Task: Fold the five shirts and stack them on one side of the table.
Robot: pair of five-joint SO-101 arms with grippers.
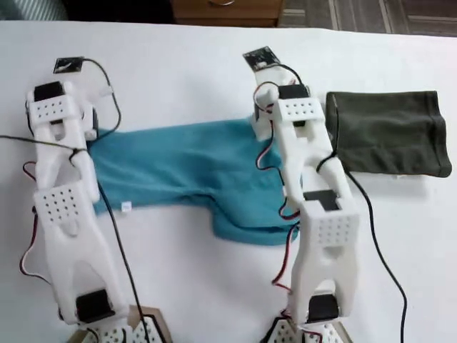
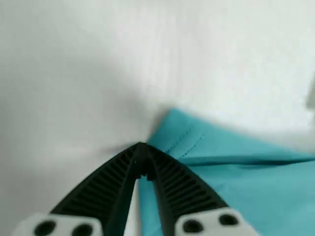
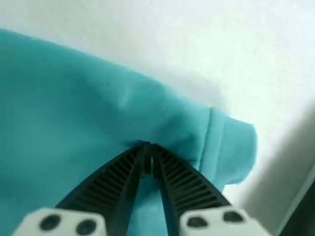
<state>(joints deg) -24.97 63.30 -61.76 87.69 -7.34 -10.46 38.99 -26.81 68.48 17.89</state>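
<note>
A teal shirt (image 1: 193,168) lies on the white desk (image 1: 178,71), drawn out in a long band between the two arms. From the band a broad flap droops towards the arms' bases beside the right arm. The cloth is plain and soft-looking, with shallow creases running along its length. A small white tag (image 1: 126,207) sticks out at its near edge close to the left arm.

In the left wrist view the left pincer (image 2: 141,152) has its black ribbed jaws closed, tips meeting right on the edge of the shirt's corner. A line of stitching follows the hem (image 2: 187,145) there, and the cloth spreads away flat on the desk.

In the right wrist view the right pincer (image 3: 147,150) is closed too, nipping a fold of the teal cloth, with small wrinkles gathering at the tips. Just beside it a stitched hem (image 3: 216,142) rolls over into a rounded end that rests on the desk.

Beyond the right arm, towards the right edge of the desk, a dark olive-green shirt (image 1: 389,132) lies folded into a neat rectangle. It is apart from the teal shirt, and the right arm and a black cable cross its near corner.
</note>
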